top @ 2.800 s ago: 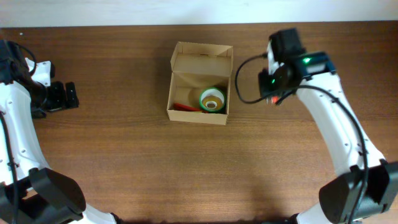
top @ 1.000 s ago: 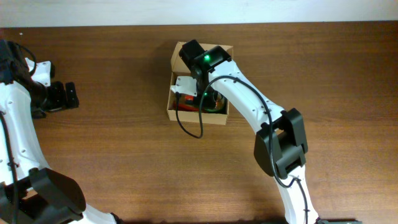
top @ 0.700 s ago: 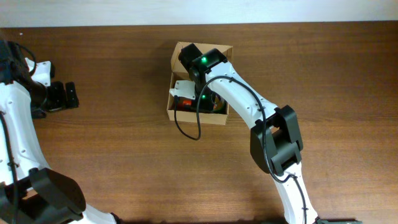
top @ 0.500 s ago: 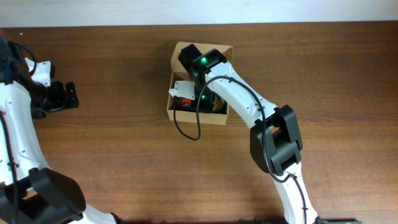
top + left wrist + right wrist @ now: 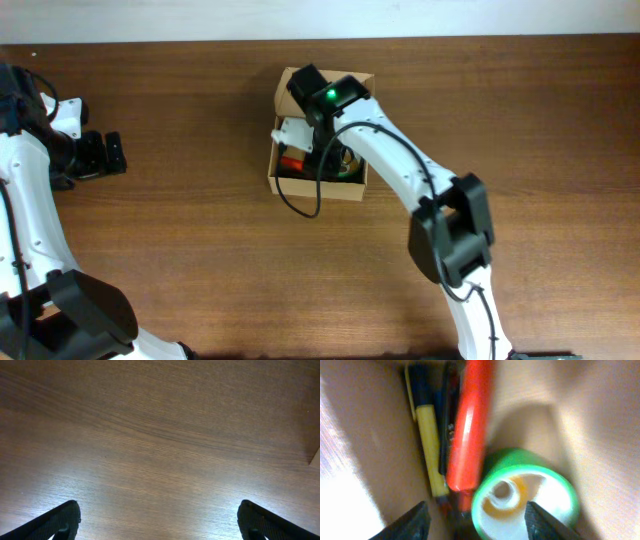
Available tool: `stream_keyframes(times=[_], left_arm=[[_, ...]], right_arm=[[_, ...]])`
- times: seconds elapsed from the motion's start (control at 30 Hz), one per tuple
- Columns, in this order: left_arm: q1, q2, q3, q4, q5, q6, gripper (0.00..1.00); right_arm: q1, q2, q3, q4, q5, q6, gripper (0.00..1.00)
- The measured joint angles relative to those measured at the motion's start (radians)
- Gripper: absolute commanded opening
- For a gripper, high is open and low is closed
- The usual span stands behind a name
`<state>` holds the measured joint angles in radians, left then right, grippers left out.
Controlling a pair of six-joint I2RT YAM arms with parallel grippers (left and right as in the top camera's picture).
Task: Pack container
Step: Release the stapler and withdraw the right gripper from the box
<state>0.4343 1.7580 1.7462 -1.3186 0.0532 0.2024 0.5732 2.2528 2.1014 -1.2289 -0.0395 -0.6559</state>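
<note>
Overhead: in the oldest frame the right arm (image 5: 385, 160) sat to the right of the container (image 5: 345, 188), outside it. Now it reaches across the box from that side, with the right hand (image 5: 298, 150) down inside. Since the frame just before, the hand's white body has slid toward the far wall. Left arm (image 5: 25, 200) and left hand (image 5: 103, 153) unchanged, parked at the left edge of the table (image 5: 200, 250).

Room: the container sits centre-far on the table, near the far edge. Wood surface shows in front of it and on both sides. Left hand is well apart from it.

Right wrist (blurred): the 2 fingers stand apart, clamped on nothing, tips over the contents. A red marker (image 5: 467, 435) and a yellow pen (image 5: 430, 450) lie lengthwise along 1 wall, side by side. A green tape roll (image 5: 527, 492) is just beside the marker's near end. Cardboard floor shows on the roll's other side.

Left wrist: fingers spread wide, nothing between them, facing the table wood.
</note>
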Motion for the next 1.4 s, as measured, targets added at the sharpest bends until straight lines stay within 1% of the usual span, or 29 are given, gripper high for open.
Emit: stream_keyframes(times=[0.17,0.23,0.3,0.4,0.5,0.57,0.63,0.77,0.83,1.03,1.13,1.17,1.23,1.27,1.3,1.33,1.37,1.4], left_arm=[[0.0,0.0,0.0,-0.009,-0.013,0.004,1.0],[0.0,0.0,0.0,-0.055,-0.048,0.008,1.0],[0.0,0.0,0.0,-0.078,-0.077,0.012,0.99],[0.0,0.0,0.0,-0.082,-0.099,0.016,1.0],[0.0,0.0,0.0,-0.076,-0.11,0.016,1.0],[0.0,0.0,-0.001,-0.008,-0.109,0.015,1.0],[0.0,0.0,-0.001,0.056,-0.075,0.009,1.0],[0.0,0.0,-0.001,0.076,-0.004,-0.011,0.99],[0.0,0.0,-0.001,0.105,0.044,-0.025,1.0],[0.0,0.0,-0.001,0.181,0.202,-0.039,1.0],[0.0,0.0,-0.001,0.213,0.29,-0.042,1.0],[0.0,0.0,-0.001,0.223,0.319,-0.043,0.98],[0.0,0.0,-0.001,0.235,0.349,-0.05,0.53],[0.0,0.0,-0.001,0.242,0.361,-0.048,0.37],[0.0,0.0,-0.001,0.251,0.369,-0.05,0.33],[0.0,0.0,-0.002,0.262,0.377,-0.055,0.3],[-0.001,0.0,-0.002,0.281,0.381,-0.068,0.25],[-0.001,0.0,-0.002,0.306,0.386,-0.086,0.23]], right_arm=[[0.0,-0.187,0.001,0.032,0.039,0.065,0.63],[-0.004,-0.264,0.002,0.055,0.06,0.102,0.59],[-0.013,-0.327,0.003,0.074,0.078,0.148,0.58],[-0.057,-0.396,0.003,0.082,0.101,0.253,0.58],[-0.135,-0.431,0.003,0.08,0.112,0.378,0.58],[-0.209,-0.443,0.003,0.065,0.114,0.47,0.57],[-0.283,-0.446,0.003,0.04,0.101,0.533,0.56],[-0.401,-0.446,0.002,-0.002,0.048,0.621,0.5],[-0.445,-0.446,0.002,-0.001,0.026,0.655,0.5],[-0.558,-0.44,0.002,0.0,-0.066,0.716,0.49],[-0.609,-0.402,0.003,-0.002,-0.129,0.74,0.45],[-0.615,-0.391,0.003,-0.003,-0.136,0.74,0.45],[-0.624,-0.353,0.003,-0.008,-0.153,0.748,0.45],[-0.625,-0.333,0.003,-0.009,-0.163,0.751,0.44],[-0.625,-0.314,0.003,-0.008,-0.173,0.753,0.44],[-0.625,-0.298,0.003,-0.008,-0.182,0.754,0.4],[-0.625,-0.278,0.002,-0.008,-0.192,0.753,0.29],[-0.625,-0.266,0.002,-0.008,-0.199,0.749,0.18]])
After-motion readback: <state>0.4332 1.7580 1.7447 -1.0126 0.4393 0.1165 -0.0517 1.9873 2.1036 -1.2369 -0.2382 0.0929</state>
